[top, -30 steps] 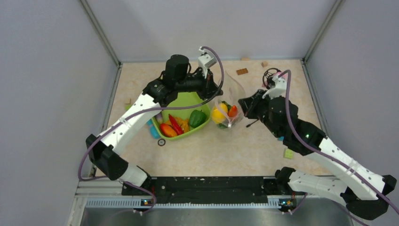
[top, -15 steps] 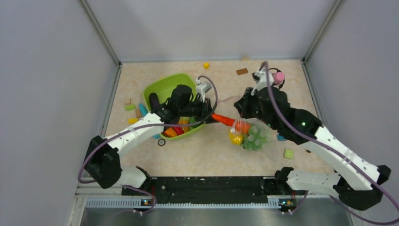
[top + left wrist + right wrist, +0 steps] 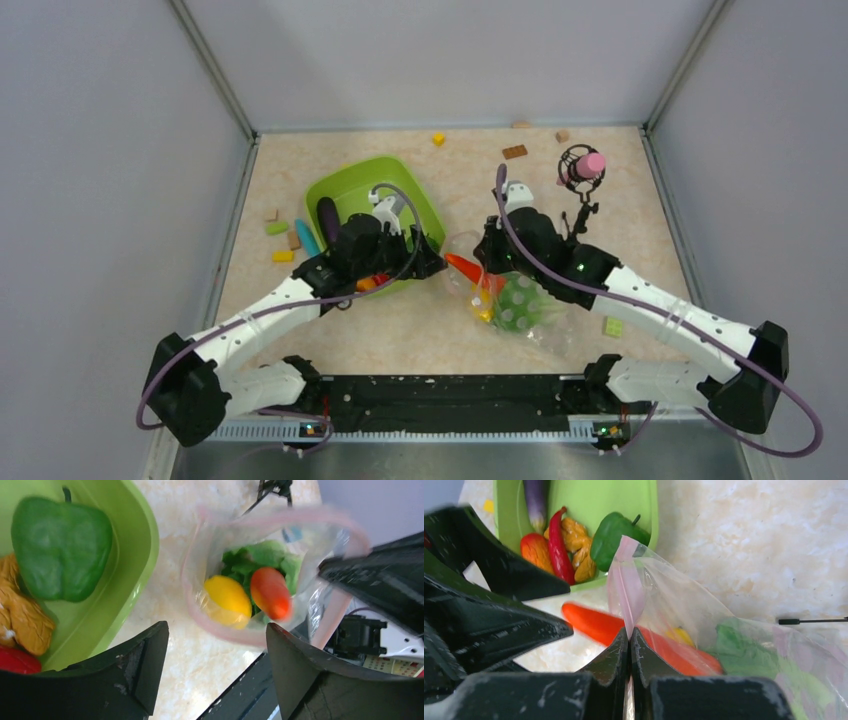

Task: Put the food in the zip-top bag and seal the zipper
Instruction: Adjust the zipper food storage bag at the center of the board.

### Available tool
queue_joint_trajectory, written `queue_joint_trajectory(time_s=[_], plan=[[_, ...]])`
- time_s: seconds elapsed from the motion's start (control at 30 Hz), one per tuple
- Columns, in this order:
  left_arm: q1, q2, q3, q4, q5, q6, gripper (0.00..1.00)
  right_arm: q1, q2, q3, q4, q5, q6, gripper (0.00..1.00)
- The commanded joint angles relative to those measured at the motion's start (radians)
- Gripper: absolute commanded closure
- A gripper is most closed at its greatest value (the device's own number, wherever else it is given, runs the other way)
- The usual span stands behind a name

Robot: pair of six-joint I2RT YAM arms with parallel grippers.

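The clear zip-top bag (image 3: 545, 318) lies right of the lime tray (image 3: 345, 185), its mouth facing left. Inside are the pale green cabbage (image 3: 518, 300) and the yellow lemon (image 3: 227, 595). An orange carrot (image 3: 462, 267) lies through the mouth, its tip still outside. My right gripper (image 3: 629, 632) is shut on the pinkish zipper (image 3: 626, 590), holding that edge up. My left gripper (image 3: 217, 630) stands open and empty just before the bag's mouth. A green pepper (image 3: 60, 547), red chilli (image 3: 558, 542) and purple eggplant (image 3: 328, 215) lie in the tray.
A black stand with a pink top (image 3: 582, 165) stands behind the bag. Loose blocks lie about: yellow (image 3: 438, 138) and brown (image 3: 514, 151) at the back, a green one (image 3: 613, 326) at the right, several (image 3: 280, 228) left of the tray. Orange lumpy pieces (image 3: 574, 545) also sit in the tray.
My left gripper has opened, let go of the carrot and drawn back toward the tray. The carrot now lies in the bag's mouth. The right arm has shifted left and lower with the bag.
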Motion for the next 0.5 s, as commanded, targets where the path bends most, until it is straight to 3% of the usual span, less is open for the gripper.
queue_joint_trajectory(time_s=[0.0,0.23,0.47], plan=[[-0.015,-0.006,-0.072,0.098,0.038,-0.114,0.26,-0.003,-0.058,-0.024,0.124,0.108,0.025,1.00],[-0.069,-0.068,-0.199,0.320,0.007,-0.251,0.28,-0.003,-0.111,-0.077,0.149,0.095,0.044,1.00],[-0.103,-0.037,-0.198,0.294,-0.147,-0.279,0.41,-0.003,-0.143,-0.110,0.184,0.078,0.062,1.00]])
